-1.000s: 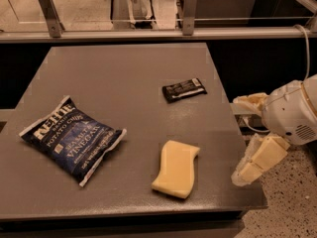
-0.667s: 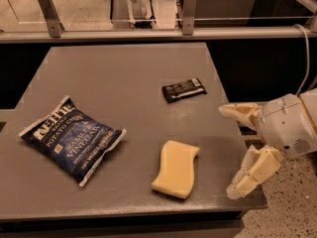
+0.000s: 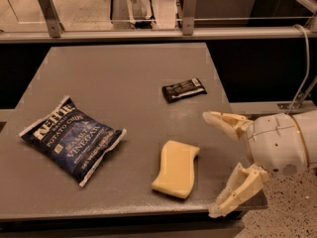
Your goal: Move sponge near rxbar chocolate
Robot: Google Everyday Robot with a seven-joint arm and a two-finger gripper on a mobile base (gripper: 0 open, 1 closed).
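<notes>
Sponge (image 3: 176, 168) up front, folks, lying flat close to the near edge of the grey table (image 3: 124, 78), its long side running away from us. Just to its right, at the table's front right corner, sits the gripper (image 3: 209, 164), cream fingers (image 3: 237, 194) spread wide apart, nothing between them, mouth facing the sponge. That foam looks light and squashy, so it should give under a squeeze and is unlikely to slip; my call is a pinch across the narrow width around the middle, where the wavy edges pull in. Over to the left, the blue chips bag (image 3: 72, 139) lies well clear. Farther back, the rxbar chocolate (image 3: 184, 89) lies flat beyond the sponge, a bare stretch of table between them. Behind it all, a metal rail (image 3: 148, 33).
</notes>
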